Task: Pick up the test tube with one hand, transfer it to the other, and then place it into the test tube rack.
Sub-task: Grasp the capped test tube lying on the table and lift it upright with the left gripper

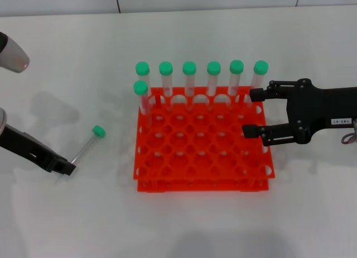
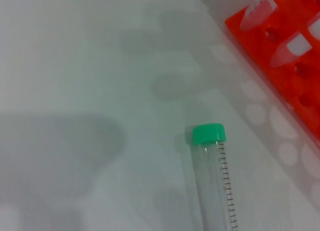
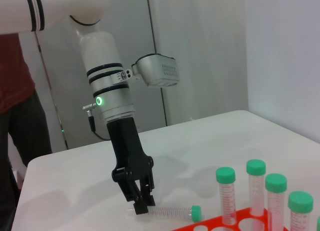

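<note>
The test tube (image 1: 85, 146) lies on the white table left of the red-orange rack (image 1: 201, 157), its green cap pointing toward the rack. My unlabelled left gripper (image 1: 65, 167) is low at the tube's bottom end, fingers closed narrowly on it. In the right wrist view the left gripper (image 3: 141, 207) pinches that end of the tube (image 3: 170, 211), which rests on the table. The left wrist view shows the tube (image 2: 215, 181) and a corner of the rack (image 2: 295, 86). My labelled right gripper (image 1: 255, 113) is open and empty over the rack's right edge.
Several identical green-capped tubes (image 1: 189, 82) stand in the rack's back row, and one (image 1: 141, 96) stands in the second row at the left. These tubes also show in the right wrist view (image 3: 226, 191). A person in dark red (image 3: 15, 91) stands beyond the table.
</note>
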Motion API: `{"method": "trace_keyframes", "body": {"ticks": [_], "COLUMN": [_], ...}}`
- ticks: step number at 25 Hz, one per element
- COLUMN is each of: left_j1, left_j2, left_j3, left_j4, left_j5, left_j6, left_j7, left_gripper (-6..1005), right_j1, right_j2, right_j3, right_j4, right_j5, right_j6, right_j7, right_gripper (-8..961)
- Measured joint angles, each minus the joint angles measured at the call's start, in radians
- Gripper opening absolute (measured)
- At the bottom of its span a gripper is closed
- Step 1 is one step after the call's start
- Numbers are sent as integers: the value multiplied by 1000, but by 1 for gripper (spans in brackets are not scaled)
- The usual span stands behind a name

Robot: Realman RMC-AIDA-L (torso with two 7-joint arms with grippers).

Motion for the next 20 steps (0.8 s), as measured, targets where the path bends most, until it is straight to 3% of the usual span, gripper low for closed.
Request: {"method": "trace_keyframes", "body": {"ticks": [20], "left_j1": [-1], "left_j2": [1], "left_j3": [0], "left_j4": [-15], "left_j5": [2], "left_j6": [-19], "left_j7": [10], "left_gripper": [234], "right_j1": [3], "right_j2": [0], "right_j3": [5], "right_j4": [0], "right_j5": [0], "right_j6": [5], "right_j7": [0], "right_gripper": [803]}}
